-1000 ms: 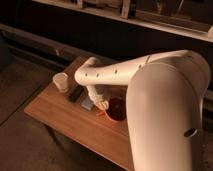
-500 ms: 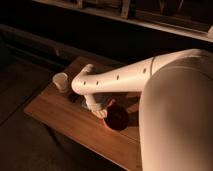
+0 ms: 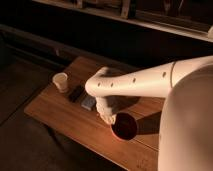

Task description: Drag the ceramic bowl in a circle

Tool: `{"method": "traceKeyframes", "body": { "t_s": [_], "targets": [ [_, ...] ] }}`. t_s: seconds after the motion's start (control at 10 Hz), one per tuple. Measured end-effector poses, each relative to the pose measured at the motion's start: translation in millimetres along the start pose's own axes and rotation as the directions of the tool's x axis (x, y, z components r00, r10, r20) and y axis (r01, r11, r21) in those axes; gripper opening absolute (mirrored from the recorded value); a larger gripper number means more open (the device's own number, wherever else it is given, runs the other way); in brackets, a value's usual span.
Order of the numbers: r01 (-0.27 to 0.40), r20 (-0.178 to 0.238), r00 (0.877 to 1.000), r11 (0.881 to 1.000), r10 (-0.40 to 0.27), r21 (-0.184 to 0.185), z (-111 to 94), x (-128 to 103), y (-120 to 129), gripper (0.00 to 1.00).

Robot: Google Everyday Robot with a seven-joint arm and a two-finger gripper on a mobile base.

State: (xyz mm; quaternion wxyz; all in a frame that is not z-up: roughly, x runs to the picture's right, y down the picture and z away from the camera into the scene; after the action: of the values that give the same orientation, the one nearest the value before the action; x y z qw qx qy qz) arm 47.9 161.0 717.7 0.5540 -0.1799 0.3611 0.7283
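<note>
The ceramic bowl is held in the air above the near right part of the wooden tabletop, close to the near edge and partly in the shadow of the robot's body. It is upright, with its dark red hollow facing up.

The white arm reaches in from the right, bends at the elbow over the middle of the tabletop and drops the gripper down at the bowl's left side. The fingers are pressed together at the left rim and look to be pinching it, though the exact hold on the rim is hard to make out.

The bowl therefore lies just to the right of the fingers and slightly nearer, touching them. Being round, it has no long axis to line up with, so any direction of pull should act on it alike. There is only the one arm to do the work.

For a circular drag, my judgement is that the free tabletop matters most. To the left and farther away lie a grey-blue object and a dark flat object, with a white cup beyond them near the far left corner. The near edge is the closest limit, so a curve bending away from that edge looks safer than one swinging nearer.
</note>
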Motion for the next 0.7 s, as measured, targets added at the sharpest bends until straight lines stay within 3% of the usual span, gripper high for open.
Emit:
{"method": "traceKeyframes", "body": {
  "t_s": [0.7],
  "targets": [
    [-0.148,-0.041,0.988,0.989,0.148,0.006,-2.4,-49.6,-68.3,0.0]
  ]
}}
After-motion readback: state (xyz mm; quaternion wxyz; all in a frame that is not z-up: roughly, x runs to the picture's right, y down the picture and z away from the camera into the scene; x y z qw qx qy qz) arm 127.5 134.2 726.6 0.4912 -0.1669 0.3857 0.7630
